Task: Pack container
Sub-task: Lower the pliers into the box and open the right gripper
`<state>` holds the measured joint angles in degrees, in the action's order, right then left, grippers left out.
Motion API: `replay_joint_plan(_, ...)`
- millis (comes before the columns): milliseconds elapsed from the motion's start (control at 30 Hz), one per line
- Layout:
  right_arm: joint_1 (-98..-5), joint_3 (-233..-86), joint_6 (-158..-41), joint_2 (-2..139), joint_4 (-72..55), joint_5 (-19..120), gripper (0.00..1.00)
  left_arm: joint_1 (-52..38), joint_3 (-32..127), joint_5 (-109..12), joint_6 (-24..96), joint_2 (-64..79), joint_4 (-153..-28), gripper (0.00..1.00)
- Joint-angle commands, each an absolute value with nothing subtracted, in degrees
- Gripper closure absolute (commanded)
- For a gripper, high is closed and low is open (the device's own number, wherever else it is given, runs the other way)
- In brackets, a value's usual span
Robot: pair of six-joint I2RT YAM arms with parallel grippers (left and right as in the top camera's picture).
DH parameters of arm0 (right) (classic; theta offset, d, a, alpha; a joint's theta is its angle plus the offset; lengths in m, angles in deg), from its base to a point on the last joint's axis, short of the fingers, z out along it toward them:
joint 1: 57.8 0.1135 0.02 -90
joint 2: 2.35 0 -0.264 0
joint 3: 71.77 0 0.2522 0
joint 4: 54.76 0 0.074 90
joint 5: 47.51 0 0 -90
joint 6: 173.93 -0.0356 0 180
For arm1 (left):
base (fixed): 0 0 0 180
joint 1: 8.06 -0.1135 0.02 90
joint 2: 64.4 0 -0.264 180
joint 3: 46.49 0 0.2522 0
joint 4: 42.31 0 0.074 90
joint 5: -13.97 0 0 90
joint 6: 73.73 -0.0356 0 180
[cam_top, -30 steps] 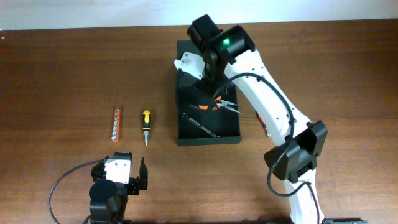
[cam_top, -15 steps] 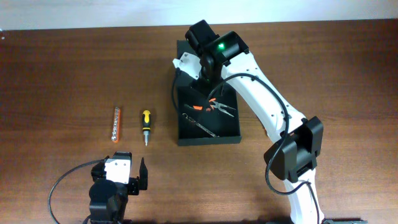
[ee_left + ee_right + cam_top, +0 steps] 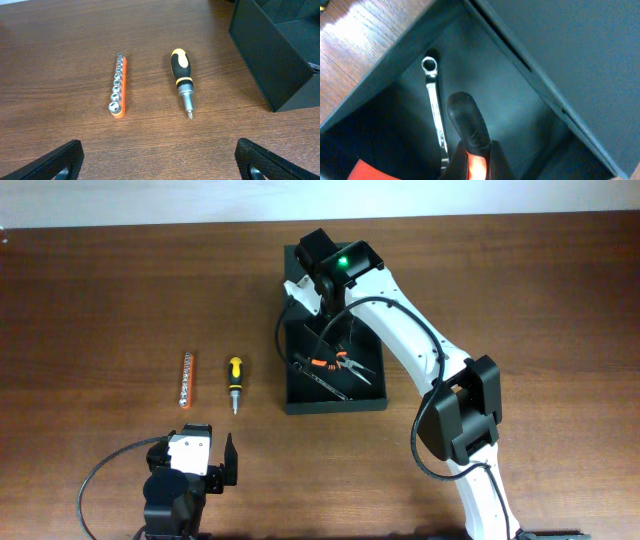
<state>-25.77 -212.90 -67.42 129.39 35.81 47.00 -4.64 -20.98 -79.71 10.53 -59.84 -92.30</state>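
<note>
Right jaws clamped on pliers (image 3: 337,363), hanging inside container (image 3: 336,408) on counter (image 3: 100,300), likely for release. Left jaws wide open, empty, well left of container. Screwdriver (image 3: 182,80), socket rail (image 3: 119,86) left of container, unpacked.

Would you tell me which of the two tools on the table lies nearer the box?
The yellow-and-black screwdriver; the orange socket rail lies farther from the box.

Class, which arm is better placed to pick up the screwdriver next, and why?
Left. The open left gripper faces the screwdriver directly ahead. The right gripper is down in the container, shut on the pliers.
</note>
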Motion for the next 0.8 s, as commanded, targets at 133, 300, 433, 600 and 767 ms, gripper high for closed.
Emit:
replay_joint_plan(133,-25.7,-211.0,-68.4,130.2,33.6,46.8,0.96,-4.5,-19.9,-80.4,11.0,-59.8,-92.1,0.01)
replay_joint_plan(300,-25.7,-208.6,-68.4,130.6,32.8,46.7,0.96,-4.5,-19.9,-80.4,11.0,-59.8,-92.1,0.01)
replay_joint_plan(433,-25.7,-208.5,-68.4,131.2,32.2,46.8,0.96,-4.5,-19.9,-80.3,11.0,-59.8,-92.1,0.01)
replay_joint_plan(600,-25.9,-208.5,-68.4,132.4,32.0,46.8,0.96,-4.5,-19.9,-80.3,11.0,-59.8,-92.1,0.01)
replay_joint_plan(767,-26.1,-208.5,-68.4,133.1,31.6,46.8,0.96,-4.5,-19.9,-80.3,11.0,-59.8,-92.1,0.01)
